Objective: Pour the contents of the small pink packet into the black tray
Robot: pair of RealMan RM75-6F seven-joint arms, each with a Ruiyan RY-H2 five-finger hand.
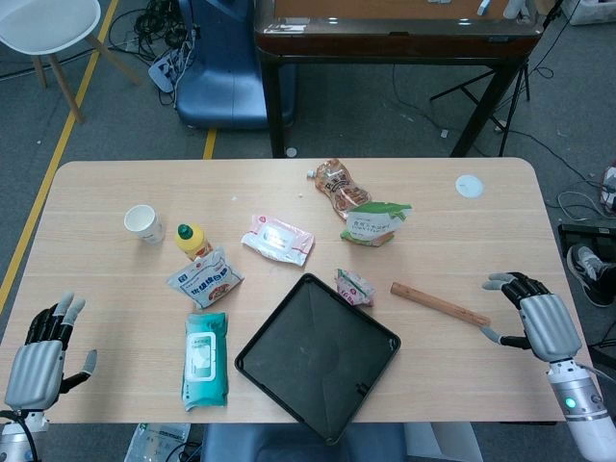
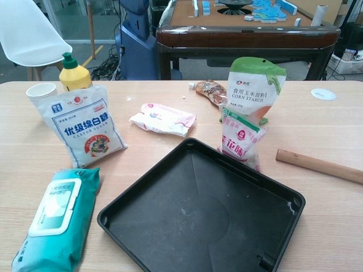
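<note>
The small pink packet (image 1: pixel 354 286) (image 2: pixel 241 139) stands upright against the far right edge of the empty black tray (image 1: pixel 289 371) (image 2: pixel 198 221), which lies at the table's near middle. My left hand (image 1: pixel 43 346) hovers at the near left corner of the table with fingers spread and nothing in it, far from the packet. My right hand (image 1: pixel 534 313) hovers near the right edge, fingers apart and empty, just right of a wooden stick (image 1: pixel 439 304) (image 2: pixel 319 166). Neither hand shows in the chest view.
Left of the tray lie a teal wipes pack (image 1: pixel 204 360), a white sugar bag (image 1: pixel 203 277), a yellow bottle (image 1: pixel 192 240) and a paper cup (image 1: pixel 143 223). Behind it are a pink wipes pack (image 1: pixel 278 239), a corn starch bag (image 1: pixel 374 222) and a brown snack bag (image 1: pixel 342 185).
</note>
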